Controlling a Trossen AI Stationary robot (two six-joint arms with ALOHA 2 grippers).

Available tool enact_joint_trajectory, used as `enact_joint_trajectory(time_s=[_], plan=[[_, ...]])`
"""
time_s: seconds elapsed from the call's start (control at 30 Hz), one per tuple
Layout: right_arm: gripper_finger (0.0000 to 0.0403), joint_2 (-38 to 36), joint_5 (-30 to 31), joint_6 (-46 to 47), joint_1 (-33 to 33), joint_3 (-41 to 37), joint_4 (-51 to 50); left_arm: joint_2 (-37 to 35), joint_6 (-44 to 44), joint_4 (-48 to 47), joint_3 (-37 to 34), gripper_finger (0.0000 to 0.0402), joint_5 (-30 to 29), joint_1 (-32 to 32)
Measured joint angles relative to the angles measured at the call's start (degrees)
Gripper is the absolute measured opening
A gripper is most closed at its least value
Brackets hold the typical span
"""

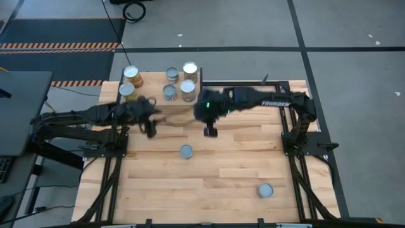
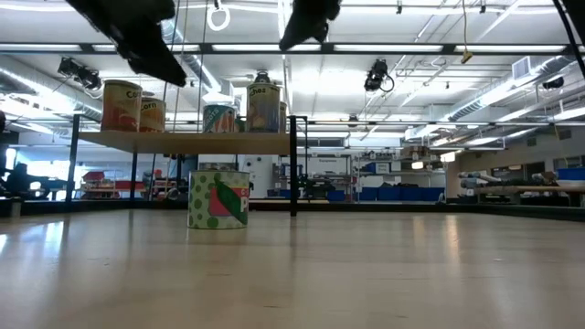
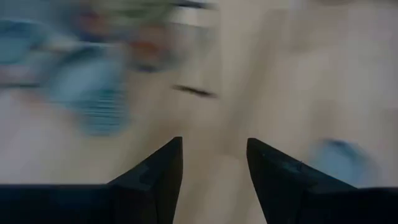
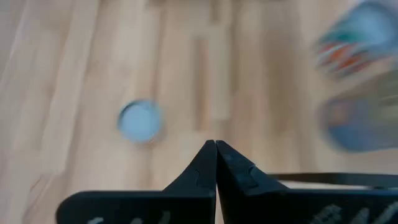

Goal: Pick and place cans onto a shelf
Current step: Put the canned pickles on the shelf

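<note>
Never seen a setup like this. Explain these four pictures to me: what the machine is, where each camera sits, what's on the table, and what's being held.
Two dark robot arms work at a light-wood table. One camera looks straight down, one sits at tabletop height, and one rides on each wrist. The small light-wood shelf on a thin black frame carries six small silver-topped cans. Two more silver-topped cans stand on the table: one near the middle, one towards the front right. The left tool is slightly open with nothing between its fingers. The right tool is shut and empty, above the table beside the shelf.
</note>
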Motion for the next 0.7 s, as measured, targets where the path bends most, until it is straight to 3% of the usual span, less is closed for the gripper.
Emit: enact_joint_trajectory(time_s=[0.1, 0.23, 0.37, 0.53, 0.7], plan=[[0.0004, 0.0, 0.0, 1.6, 3.6, -6.7, 3.0, -1.5, -3.5, 0.3, -2.6, 0.0183, 4.6, -8.1], [0.0004, 0.1, 0.4, 6.7, 7.7, -18.2, 13.7, -1.4, -6.8, 1.8, -6.8, 0.0183, 4.4, -19.7], [0.0007, 0.1, 6.7, 11.6, 10.6, -28.6, 25.5, -0.1, -9.3, 7.9, -11.3, 0.0183, 3.5, -28.2], [0.0034, 0.1, 10.4, 14.7, 11.6, -37.8, 37.2, 1.3, -12.7, 13.1, -15.5, 0.0189, 2.7, -33.0], [0.0065, 0.1, 10.9, 14.9, 11.9, -43.7, 46.9, 1.7, -16.2, 19.2, -20.4, 0.0233, 2.6, -34.5]])
